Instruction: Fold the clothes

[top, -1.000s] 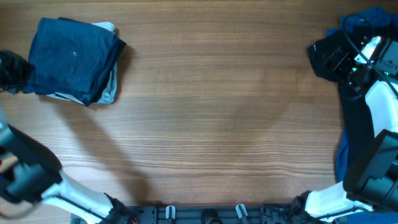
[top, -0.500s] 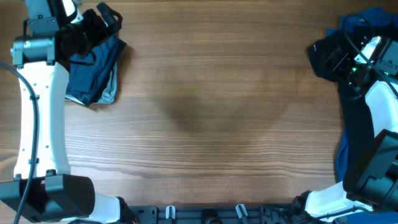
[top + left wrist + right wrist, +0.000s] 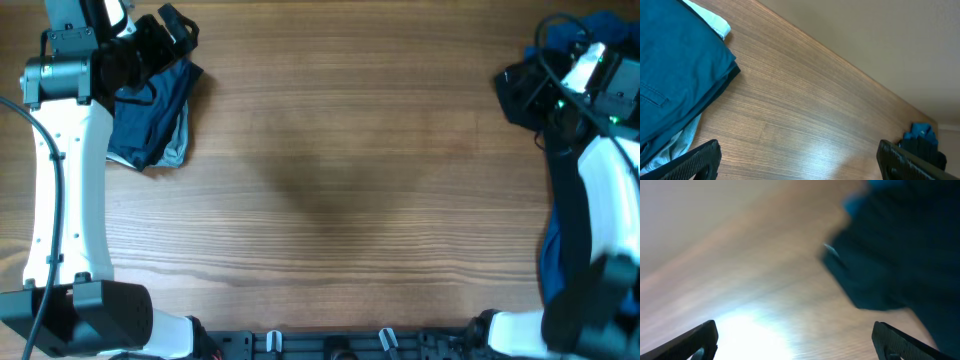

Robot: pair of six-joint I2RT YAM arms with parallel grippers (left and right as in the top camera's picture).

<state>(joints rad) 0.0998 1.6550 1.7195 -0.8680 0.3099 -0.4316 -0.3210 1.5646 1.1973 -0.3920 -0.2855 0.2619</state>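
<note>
A folded stack of clothes lies at the table's far left, a dark navy denim-like piece (image 3: 150, 105) on top and a pale blue one (image 3: 178, 148) showing under it. My left gripper (image 3: 178, 32) hovers at the stack's far right corner, open and holding nothing. The left wrist view has the navy piece (image 3: 675, 85) at left and bare wood between the gripper's (image 3: 800, 167) fingers. At the far right my right gripper (image 3: 515, 85) is open beside bright blue clothes (image 3: 605, 28). The blurred right wrist view shows dark fabric (image 3: 900, 255) ahead right of the empty gripper (image 3: 800, 345).
More blue fabric (image 3: 550, 265) hangs at the table's right edge behind the right arm. The white left arm (image 3: 65, 190) runs down the left side. The table's far edge (image 3: 840, 60) meets a pale wall. A small blue and black clothes pile (image 3: 922, 140) shows far off.
The left arm has swung from the lower left edge up over the folded stack, its gripper now open. The right arm shifted slightly toward the far edge.
</note>
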